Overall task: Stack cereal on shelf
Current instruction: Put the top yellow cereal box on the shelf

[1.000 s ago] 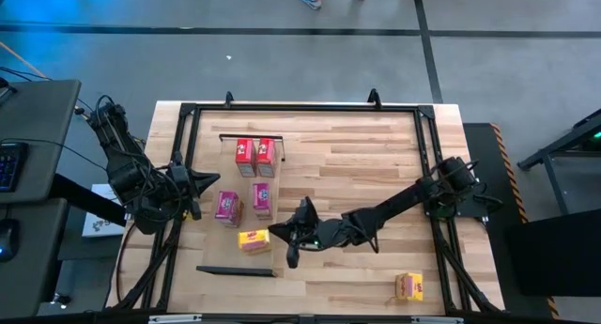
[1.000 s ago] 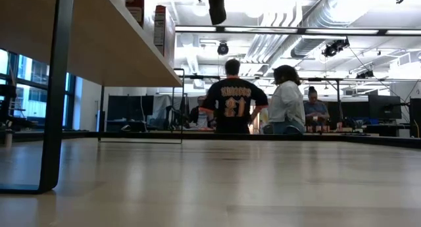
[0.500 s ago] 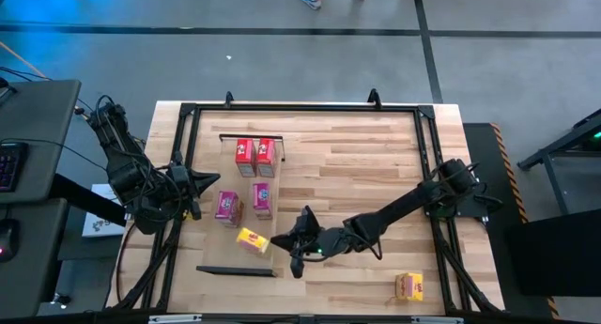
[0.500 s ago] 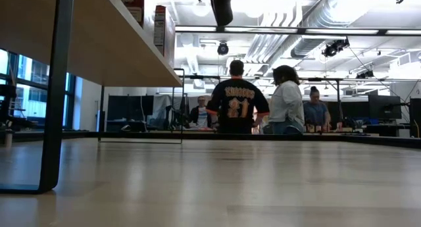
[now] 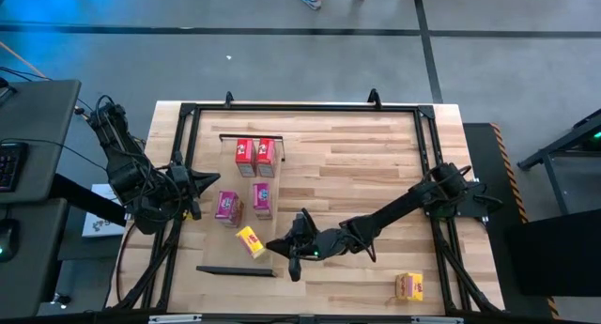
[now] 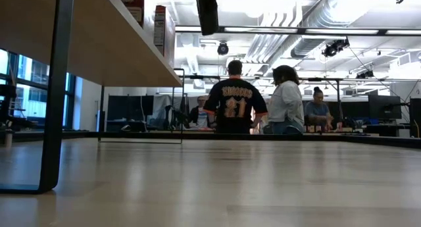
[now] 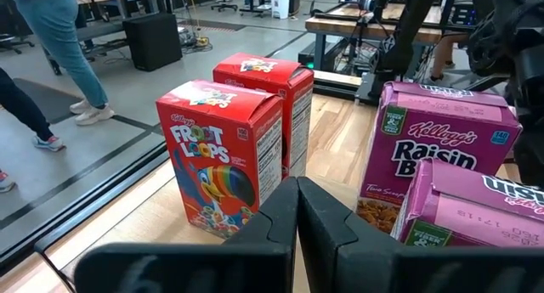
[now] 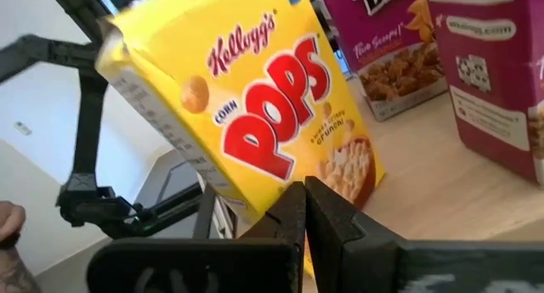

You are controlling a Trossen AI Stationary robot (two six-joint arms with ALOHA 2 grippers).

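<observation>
The right arm is reaching across the striped wooden tabletop (image 5: 376, 164) from its right edge, and the right gripper (image 5: 278, 243) is hanging over the shelf, a long flat panel of pale wood (image 5: 252, 197) with thin black metal rails at its short ends. Its two dark fingers (image 8: 297, 210) are pressed together with nothing between them, their tips just beside a tilted yellow cardboard Corn Pops box (image 5: 249, 240) that is sitting near the shelf's front rail; from above I cannot tell whether the tips are touching it. In the right wrist view the yellow box (image 8: 246, 115) is leaning askew, close in front of the fingers.

Two pink Raisin Bran boxes (image 5: 246, 203) are standing side by side in the middle of the shelf, and two red Froot Loops boxes (image 5: 255, 152) are standing side by side near the shelf's far rail. A second yellow box (image 5: 408, 285) is lying off the shelf, near the table's front right corner, well apart from the others.

The left gripper (image 5: 208, 182) is waiting near the table's left edge, beside the pink boxes, its fingers (image 7: 293, 216) closed tight on nothing. Its wrist view is looking at the red boxes (image 7: 225, 153) and the pink boxes (image 7: 442, 149).

In the low view, people (image 6: 256, 102) are standing in the room behind the table.
</observation>
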